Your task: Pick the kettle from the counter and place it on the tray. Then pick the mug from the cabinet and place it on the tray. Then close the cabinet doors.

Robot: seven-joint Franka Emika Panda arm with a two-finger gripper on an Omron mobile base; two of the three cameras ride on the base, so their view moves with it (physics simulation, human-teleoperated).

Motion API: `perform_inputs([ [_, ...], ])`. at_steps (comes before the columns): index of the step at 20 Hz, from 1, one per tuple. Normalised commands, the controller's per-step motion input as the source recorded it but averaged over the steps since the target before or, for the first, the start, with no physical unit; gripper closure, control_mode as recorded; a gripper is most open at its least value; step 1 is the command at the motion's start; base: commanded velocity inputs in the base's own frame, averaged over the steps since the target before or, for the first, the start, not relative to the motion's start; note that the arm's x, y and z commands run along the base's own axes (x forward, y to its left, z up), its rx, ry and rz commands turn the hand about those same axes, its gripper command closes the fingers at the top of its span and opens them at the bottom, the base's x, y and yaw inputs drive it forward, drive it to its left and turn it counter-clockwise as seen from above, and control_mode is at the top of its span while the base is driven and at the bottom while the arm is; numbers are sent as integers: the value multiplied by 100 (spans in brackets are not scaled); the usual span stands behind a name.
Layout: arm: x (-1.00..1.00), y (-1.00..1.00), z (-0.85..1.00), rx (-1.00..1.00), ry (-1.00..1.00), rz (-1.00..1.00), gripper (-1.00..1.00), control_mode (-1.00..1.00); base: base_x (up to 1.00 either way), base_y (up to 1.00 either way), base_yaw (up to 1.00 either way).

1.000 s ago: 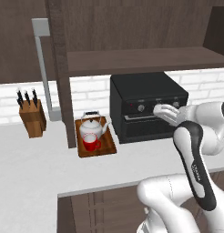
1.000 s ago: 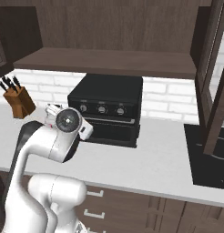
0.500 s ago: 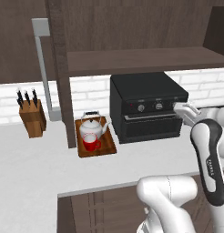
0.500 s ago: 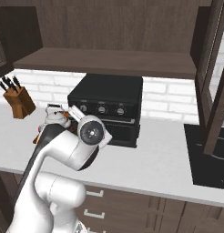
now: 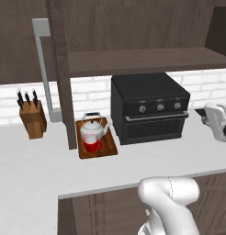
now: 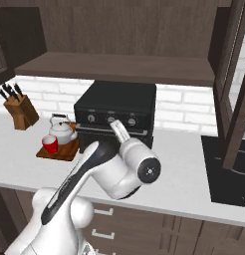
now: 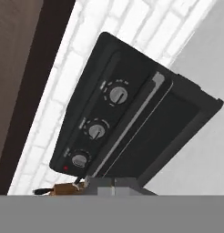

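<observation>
bare counter (image 5: 36, 160) lies open before the tray (image 5: 97, 148), which holds kettle (image 5: 93, 126) and mug (image 5: 91, 143); gripper (image 5: 211, 114) pressed together, empty.

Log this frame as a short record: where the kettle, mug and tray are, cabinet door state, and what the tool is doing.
kettle: on the tray, at its back end
mug: red, on the tray in front of the kettle
cabinet doors: open; one stands out at the right
oven: black, on the counter right of the tray
tool: shut, holding nothing, in front of the oven
left to do: close the doors
</observation>
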Motion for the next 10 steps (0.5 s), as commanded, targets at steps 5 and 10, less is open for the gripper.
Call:
perform_inputs([
  [5,-24,-100,0,47,-5,0,100,-100,0,0,0],
  [10,-7,-62,0,18,-4,0,100,-100,0,0,0],
])
